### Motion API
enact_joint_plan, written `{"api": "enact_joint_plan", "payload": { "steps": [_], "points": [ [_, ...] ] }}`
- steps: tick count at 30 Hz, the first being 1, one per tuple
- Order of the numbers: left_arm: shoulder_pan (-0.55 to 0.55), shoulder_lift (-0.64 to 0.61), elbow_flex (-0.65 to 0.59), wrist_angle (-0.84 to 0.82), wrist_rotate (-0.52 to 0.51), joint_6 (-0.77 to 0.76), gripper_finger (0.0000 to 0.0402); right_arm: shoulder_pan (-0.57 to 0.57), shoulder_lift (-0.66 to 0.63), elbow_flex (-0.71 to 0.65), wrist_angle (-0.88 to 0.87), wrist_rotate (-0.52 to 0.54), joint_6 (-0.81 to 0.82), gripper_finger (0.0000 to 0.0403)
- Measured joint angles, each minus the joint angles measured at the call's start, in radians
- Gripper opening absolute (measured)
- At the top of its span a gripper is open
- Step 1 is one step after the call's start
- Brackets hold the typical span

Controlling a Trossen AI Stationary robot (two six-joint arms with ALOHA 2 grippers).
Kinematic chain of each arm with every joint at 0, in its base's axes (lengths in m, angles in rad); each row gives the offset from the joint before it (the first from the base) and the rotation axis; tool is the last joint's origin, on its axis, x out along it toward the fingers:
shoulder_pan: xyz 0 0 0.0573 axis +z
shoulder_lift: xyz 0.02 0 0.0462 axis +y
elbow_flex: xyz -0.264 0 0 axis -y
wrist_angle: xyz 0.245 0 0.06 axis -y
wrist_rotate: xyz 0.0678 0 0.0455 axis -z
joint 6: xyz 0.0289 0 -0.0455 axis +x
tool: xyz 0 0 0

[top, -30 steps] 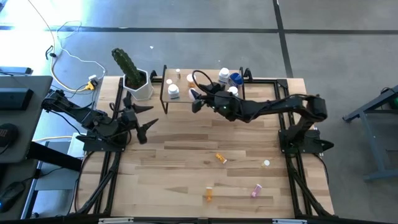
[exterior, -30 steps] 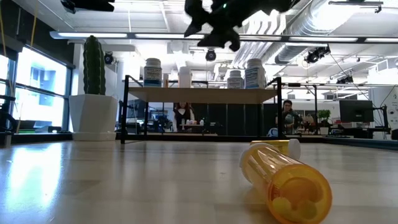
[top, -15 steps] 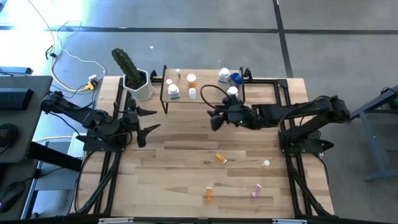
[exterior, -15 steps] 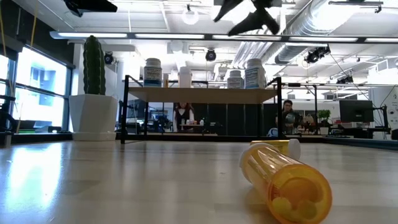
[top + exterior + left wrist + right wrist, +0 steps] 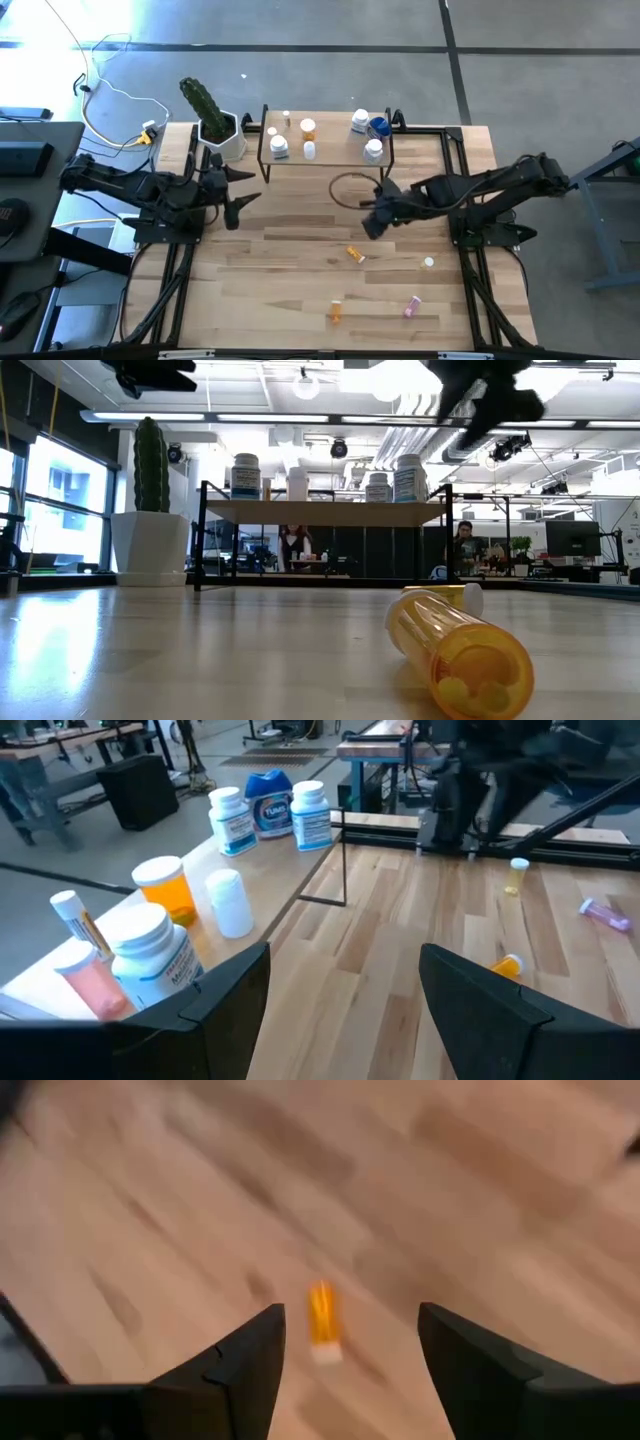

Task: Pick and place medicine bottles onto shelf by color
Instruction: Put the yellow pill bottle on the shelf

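Note:
The shelf [image 5: 325, 157] stands at the table's far edge and carries several bottles: white ones [image 5: 279, 147], an orange one [image 5: 308, 128] and a blue one [image 5: 378, 127]. Two orange bottles [image 5: 354, 254] [image 5: 336, 313] and a pink bottle [image 5: 411, 306] lie on their sides on the table. My right gripper [image 5: 367, 218] is open and empty, above the table in front of the shelf, with an orange bottle [image 5: 322, 1320] beyond its fingers. My left gripper [image 5: 245, 186] is open and empty, left of the shelf.
A white hexagonal pot with a cactus [image 5: 218, 133] stands left of the shelf. A small white-capped bottle stands on the table's right part. Black frame rails run along the table's left and right sides. In the low view an orange bottle [image 5: 465, 660] lies close by.
My right gripper has drawn back from the shelf toward the table's near and right edges, staying open and empty. My left gripper has stayed nearly in place. The bottles have kept their places.

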Motion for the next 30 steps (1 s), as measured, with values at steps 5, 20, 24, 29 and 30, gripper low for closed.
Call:
{"api": "enact_joint_plan", "payload": {
  "steps": [5,20,24,29,30],
  "points": [
    [0.023,-0.001,0.0,0.01,0.0,-0.057,0.0248,0.052,0.0,0.0,-0.1,-0.112,-0.002,0.022],
    [0.044,-0.001,0.0,0.012,-0.037,-0.2,0.0248,0.241,0.0,-0.033,-0.354,-0.137,-0.006,0.022],
    [0.043,-0.001,0.0,0.012,-0.014,-0.208,0.0248,0.282,0.0,-0.087,-0.355,-0.175,0.024,0.022],
    [0.043,-0.001,0.0,0.011,-0.007,-0.246,0.0248,0.329,0.0,-0.167,-0.35,-0.217,0.112,0.022],
    [0.043,-0.001,0.0,0.011,-0.007,-0.248,0.0248,0.338,0.0,-0.182,-0.348,-0.226,0.134,0.022]
  ]
}}
